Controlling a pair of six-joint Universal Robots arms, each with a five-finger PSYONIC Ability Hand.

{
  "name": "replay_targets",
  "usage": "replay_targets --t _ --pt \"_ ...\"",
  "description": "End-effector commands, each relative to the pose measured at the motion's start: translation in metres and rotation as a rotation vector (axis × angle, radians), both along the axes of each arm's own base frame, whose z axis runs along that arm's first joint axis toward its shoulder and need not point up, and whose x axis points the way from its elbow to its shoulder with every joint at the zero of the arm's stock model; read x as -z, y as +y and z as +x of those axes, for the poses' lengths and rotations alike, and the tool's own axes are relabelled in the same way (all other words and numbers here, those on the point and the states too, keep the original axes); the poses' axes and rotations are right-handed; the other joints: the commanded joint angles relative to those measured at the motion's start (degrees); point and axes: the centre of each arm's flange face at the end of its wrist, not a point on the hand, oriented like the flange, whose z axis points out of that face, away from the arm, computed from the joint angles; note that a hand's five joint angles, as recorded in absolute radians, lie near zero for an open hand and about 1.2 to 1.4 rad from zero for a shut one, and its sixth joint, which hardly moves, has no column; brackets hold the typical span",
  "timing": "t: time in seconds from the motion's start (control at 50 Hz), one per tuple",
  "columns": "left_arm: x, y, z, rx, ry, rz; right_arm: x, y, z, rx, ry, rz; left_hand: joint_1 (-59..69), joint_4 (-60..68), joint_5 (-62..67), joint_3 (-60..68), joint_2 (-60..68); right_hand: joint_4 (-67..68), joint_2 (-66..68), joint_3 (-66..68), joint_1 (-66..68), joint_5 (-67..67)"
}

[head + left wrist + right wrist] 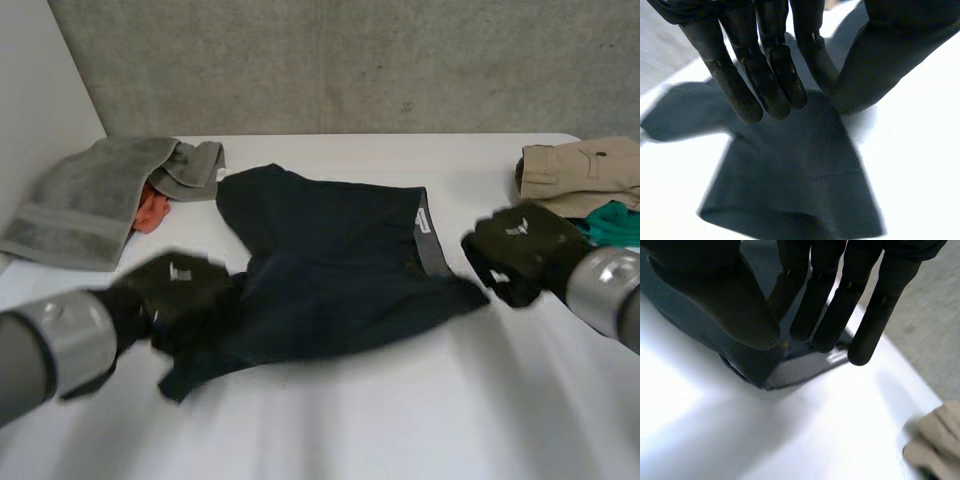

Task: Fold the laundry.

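Dark navy shorts with a grey waistband lie spread in the middle of the white table. My left hand is at the shorts' near left edge. In the left wrist view its straight fingers meet the thumb on the dark cloth, pinching it. My right hand is at the shorts' right corner, which is drawn out towards it. In the right wrist view the waistband corner is free of the thumb and fingers.
A grey towel lies at the far left with an orange cloth beside it. Beige trousers and a teal cloth sit at the far right, just behind my right hand. A concrete wall stands behind the table.
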Motion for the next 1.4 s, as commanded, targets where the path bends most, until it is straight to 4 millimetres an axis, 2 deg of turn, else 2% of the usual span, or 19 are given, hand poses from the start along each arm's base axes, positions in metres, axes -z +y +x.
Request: replay_targets --t 0.02,0.1,0.2,0.22,0.28,0.34,0.36,0.4,0.42,0.44,0.5,0.54,0.6,0.8,0.88,1.12,1.18,1.22,1.4 --pt "-0.021 0.076 0.007 0.236 -0.105 0.215 -0.015 0.054 -0.025 -0.142 0.224 0.159 13.3 11.2 12.9 11.7 11.5 11.5 12.9 12.0 14.7 11.4" --pt "-0.027 0.075 0.007 0.277 -0.120 0.131 -0.017 0.054 -0.026 -0.211 0.220 0.118 13.3 11.2 12.9 11.7 11.5 11.5 12.9 12.0 14.7 11.4" --pt "-0.015 0.025 0.003 0.182 -0.115 0.052 -0.007 0.033 -0.020 -0.176 0.080 0.124 13.3 11.2 12.9 11.7 11.5 11.5 12.9 12.0 14.7 11.4" --pt "-0.013 0.018 0.002 0.169 -0.115 0.044 -0.006 0.029 -0.018 -0.171 0.064 0.113 13.3 11.2 12.9 11.7 11.5 7.2 8.6 7.7 10.3 7.0" --pt "-0.004 -0.006 -0.004 0.118 -0.125 0.023 0.001 0.016 -0.013 -0.128 0.002 0.083 13.3 11.2 12.9 11.7 11.5 -24.6 -23.2 -24.0 -21.4 -24.7" --pt "0.002 -0.020 -0.008 0.075 -0.125 0.021 0.006 0.010 -0.009 -0.091 -0.035 0.076 13.3 11.2 12.9 11.7 11.5 -43.3 -41.9 -42.8 -40.1 -43.4" --pt "0.006 -0.027 -0.009 0.043 -0.128 0.032 0.008 0.008 -0.007 -0.077 -0.056 0.076 13.3 11.2 12.9 11.7 11.5 -49.0 -47.6 -48.5 -45.8 -49.2" --pt "0.010 -0.030 -0.011 0.019 -0.126 0.047 0.010 0.009 -0.004 -0.075 -0.071 0.086 13.3 11.2 12.9 11.7 11.5 -49.1 -47.7 -48.5 -45.9 -49.2" --pt "0.015 -0.030 -0.013 -0.001 -0.124 0.069 0.013 0.011 -0.002 -0.086 -0.076 0.095 13.3 11.2 12.9 11.7 11.5 -48.9 -47.5 -48.4 -45.7 -49.1" --pt "0.016 -0.030 -0.014 -0.014 -0.119 0.074 0.015 0.012 -0.001 -0.092 -0.076 0.101 5.8 3.7 5.4 4.2 4.0 -48.7 -47.3 -48.2 -45.5 -48.9" --pt "0.017 -0.024 -0.016 -0.047 -0.098 0.069 0.023 0.013 0.001 -0.123 -0.059 0.090 -28.1 -30.2 -28.5 -29.7 -29.9 -48.4 -47.0 -47.9 -45.2 -48.5" --pt "0.017 -0.019 -0.015 -0.063 -0.092 0.058 0.030 0.012 0.002 -0.144 -0.041 0.094 -31.6 -33.7 -32.0 -33.2 -33.4 -46.2 -44.8 -45.7 -43.0 -46.4" --pt "0.016 -0.009 -0.012 -0.093 -0.099 0.025 0.047 0.013 0.003 -0.191 0.004 0.100 -53.3 -55.4 -53.7 -54.8 -55.1 -41.8 -40.4 -41.3 -38.7 -42.0" --pt "0.019 0.017 -0.003 -0.119 -0.096 -0.023 0.094 0.007 0.010 -0.253 0.026 0.094 -56.7 -58.8 -57.1 -58.2 -58.5 -32.4 -31.0 -31.9 -29.2 -32.6" --pt "0.020 0.023 -0.001 -0.126 -0.090 -0.019 0.103 0.002 0.012 -0.261 0.006 0.053 -56.7 -58.8 -57.1 -58.2 -58.5 -28.9 -27.5 -28.4 -25.7 -29.1" --pt "0.014 0.026 0.001 -0.147 -0.059 -0.028 0.118 -0.009 0.022 -0.246 -0.073 -0.009 -56.7 -58.8 -57.1 -58.2 -58.5 -12.7 -11.4 -12.2 -9.6 -12.9" --pt "0.014 0.025 0.002 -0.151 -0.057 -0.034 0.119 -0.009 0.024 -0.246 -0.074 -0.005 -56.7 -58.8 -57.1 -58.2 -58.5 -2.7 -1.3 -2.1 0.5 -2.8" --pt "0.014 0.024 0.002 -0.155 -0.054 -0.035 0.117 -0.011 0.025 -0.245 -0.076 -0.012 -56.7 -58.8 -57.1 -58.2 -58.5 11.5 12.9 12.0 14.7 11.3" --pt "0.016 0.022 0.002 -0.164 -0.055 -0.046 0.102 -0.016 0.033 -0.244 -0.136 0.004 -56.3 -58.5 -56.8 -57.9 -58.2 11.5 12.9 12.0 14.7 11.4"
